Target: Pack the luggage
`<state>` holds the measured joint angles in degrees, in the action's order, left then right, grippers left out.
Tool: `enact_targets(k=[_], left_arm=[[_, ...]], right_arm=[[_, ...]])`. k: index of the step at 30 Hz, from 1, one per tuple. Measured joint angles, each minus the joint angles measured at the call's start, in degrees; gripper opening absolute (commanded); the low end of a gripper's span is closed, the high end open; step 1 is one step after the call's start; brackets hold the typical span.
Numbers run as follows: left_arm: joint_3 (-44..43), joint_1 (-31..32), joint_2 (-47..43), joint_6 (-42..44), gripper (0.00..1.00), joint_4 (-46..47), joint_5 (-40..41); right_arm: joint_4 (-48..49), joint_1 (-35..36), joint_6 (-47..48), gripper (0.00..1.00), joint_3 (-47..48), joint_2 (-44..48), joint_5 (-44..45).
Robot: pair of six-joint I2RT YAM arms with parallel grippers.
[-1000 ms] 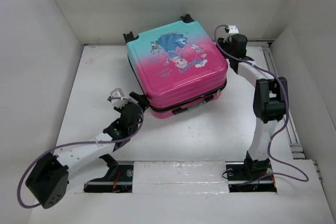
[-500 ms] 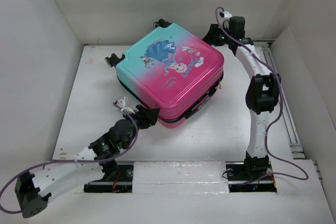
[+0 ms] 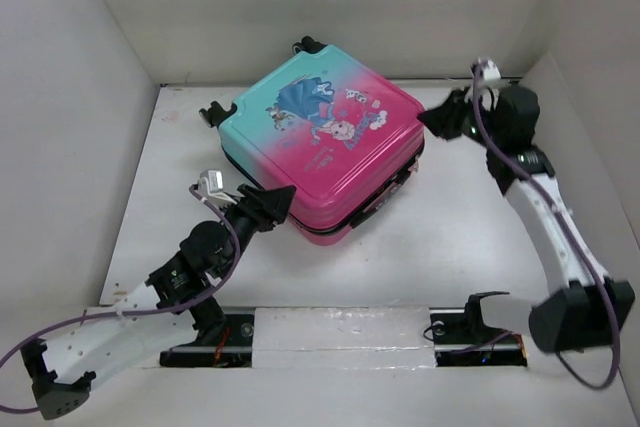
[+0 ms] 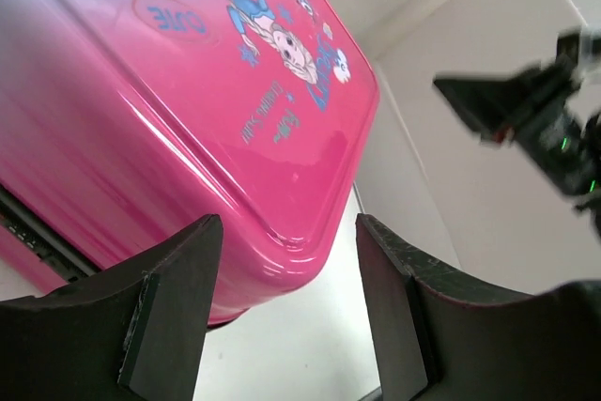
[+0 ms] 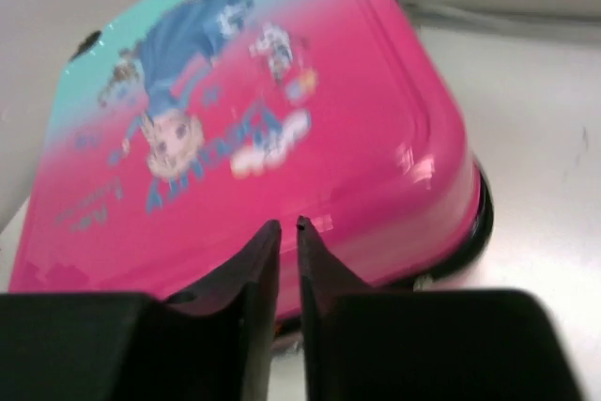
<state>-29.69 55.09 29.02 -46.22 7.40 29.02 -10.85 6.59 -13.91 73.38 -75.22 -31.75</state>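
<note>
Though apparently untouched, luggage (image 3: 325, 152) flat between left pincer (image 3: 280, 202) and right pincer (image 3: 434, 122)

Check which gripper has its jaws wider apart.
The left gripper: its fingers stand well apart, framing the luggage's pink corner. The right gripper's fingers nearly meet.

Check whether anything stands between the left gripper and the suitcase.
Nothing visible does. The left gripper is right at the near pink corner of the suitcase, its jaws open and framing that corner in the left wrist view. Only bare table shows beneath.
</note>
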Motion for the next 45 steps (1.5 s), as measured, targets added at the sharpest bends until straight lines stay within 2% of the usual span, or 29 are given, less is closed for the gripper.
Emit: enact_targets(k=[1,4,7,11,16,20,23,24,27,31,36,39,45], left_arm=[[0.09,0.0,0.0,-0.17,0.54,-0.04,-0.26],[0.11,0.0,-0.37,-1.36,0.54,-1.27,-1.14],[0.79,0.0,-1.4,-3.17,0.54,-3.15,-1.6],[4.81,0.0,-4.68,-5.25,0.53,-6.51,-1.64],[7.21,0.0,-7.8,-6.36,0.53,-11.19,-1.81],[7.37,0.0,-9.99,-6.6,0.52,-12.52,-1.7],[8.15,0.0,-11.02,-6.69,0.52,-12.33,-1.66],[8.52,0.0,-11.04,-6.71,0.52,-12.04,-1.73],[9.29,0.0,-10.71,-6.6,0.52,-11.69,-2.08],[9.31,0.0,-8.24,-6.23,0.52,-10.34,-2.08],[9.51,0.0,-5.55,-6.12,0.49,-9.01,-1.99],[9.81,0.0,-3.41,-6.05,0.49,-8.04,-1.53],[11.28,0.0,3.72,-6.12,0.48,-7.17,-1.36]], right_arm=[[2.75,-0.72,-0.15,0.13,-6.6,4.83,0.92],[6.84,-0.98,-0.72,0.1,-23.93,16.28,3.76],[5.29,-0.98,-0.9,0.09,-34.45,22.05,7.39],[3.43,-1.05,-1.88,0.05,-38.77,28.85,13.64],[5.99,-1.33,-4.59,0.02,-40.59,33.27,18.6],[7.89,-1.36,-5.84,0.09,-46.75,35.15,21.14],[8.85,-1.68,-5.9,0.2,-50.58,36.04,21.99],[9.68,-1.88,-5.79,0.25,-51.39,35.87,21.79],[13.49,-3.06,-5.35,0.31,-52.26,32.54,19.78],[21.05,-3.87,-3.61,0.33,-50.93,21.44,13.81],[26.36,-3.89,-1.33,0.36,-45.29,6.75,5.92],[28.15,-3.89,-0.31,0.42,-41.62,2.71,4.28],[28.02,-4.92,3.26,0.43,-31.78,-4.72,1.18]])
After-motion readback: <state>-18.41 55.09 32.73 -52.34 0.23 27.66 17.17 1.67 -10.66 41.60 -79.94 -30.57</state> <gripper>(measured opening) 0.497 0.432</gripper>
